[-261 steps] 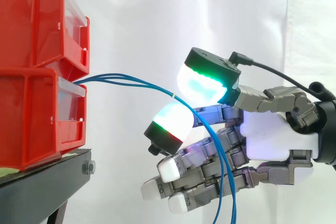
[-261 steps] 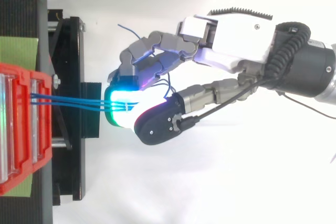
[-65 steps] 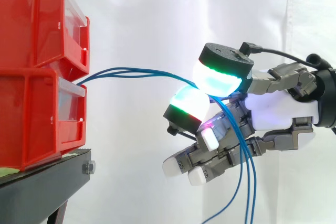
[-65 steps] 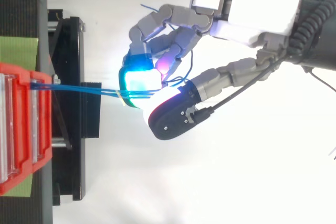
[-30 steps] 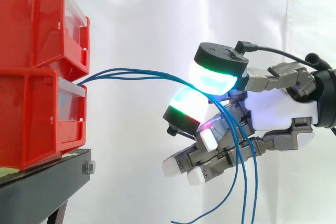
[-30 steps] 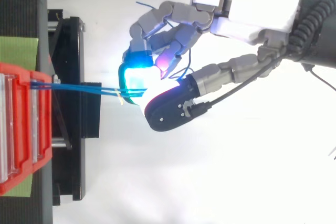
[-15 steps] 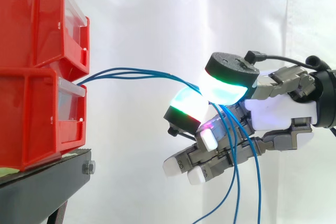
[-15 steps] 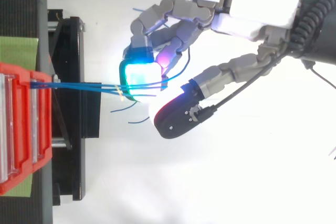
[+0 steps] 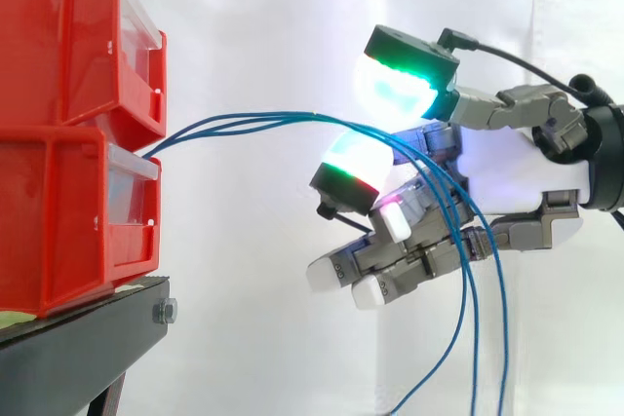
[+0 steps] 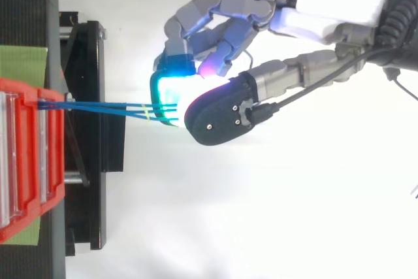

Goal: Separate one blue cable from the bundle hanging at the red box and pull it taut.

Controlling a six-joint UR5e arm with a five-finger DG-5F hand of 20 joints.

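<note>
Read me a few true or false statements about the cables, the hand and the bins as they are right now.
1. The cables run from the red bins to the hand. True.
2. One cable is pulled straight, apart from the rest. False: they all arc together as a bundle.
3. The cables hang down past the hand. True.
4. The bins sit on a white table. False: they sit on a black stand.

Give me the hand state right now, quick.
Hand: open. The thumb is raised above the blue cables, which drape over a finger, not pinched.
</note>
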